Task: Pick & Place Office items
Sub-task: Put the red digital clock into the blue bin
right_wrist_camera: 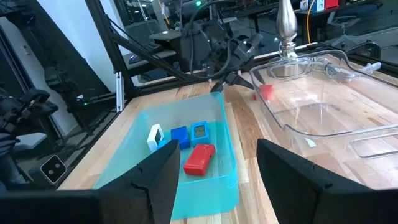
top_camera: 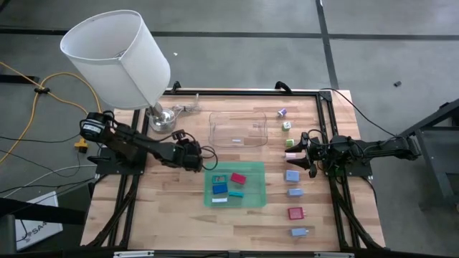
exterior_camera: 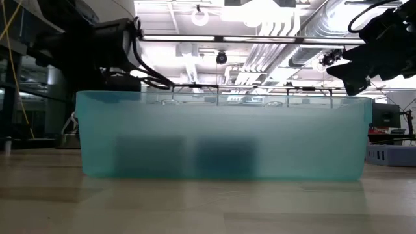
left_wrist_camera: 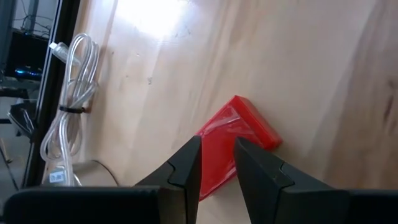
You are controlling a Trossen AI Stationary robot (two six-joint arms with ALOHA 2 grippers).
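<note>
Nearest you, loose blocks point(top_camera: 293, 192) line the tabletop's point(top_camera: 172, 208) right edge. Next comes the green tray point(top_camera: 256, 199), which already holds a red block point(right_wrist_camera: 199, 158), blue ones and a white one. Your right hand point(top_camera: 304, 150) hangs released just beside the row, grasping nothing. Your left hand point(left_wrist_camera: 216, 171) sits beside the tray's far left corner, clenched on a red flat block point(left_wrist_camera: 239, 127). Farther off stands the clear tray point(top_camera: 237, 129), then the lamp point(top_camera: 118, 57). The grip looks to catch only the block's edge; I judge it could twist out and drop on the tray rim. Part of a brand name, "SAM", can be read on the white box on the floor.
</note>
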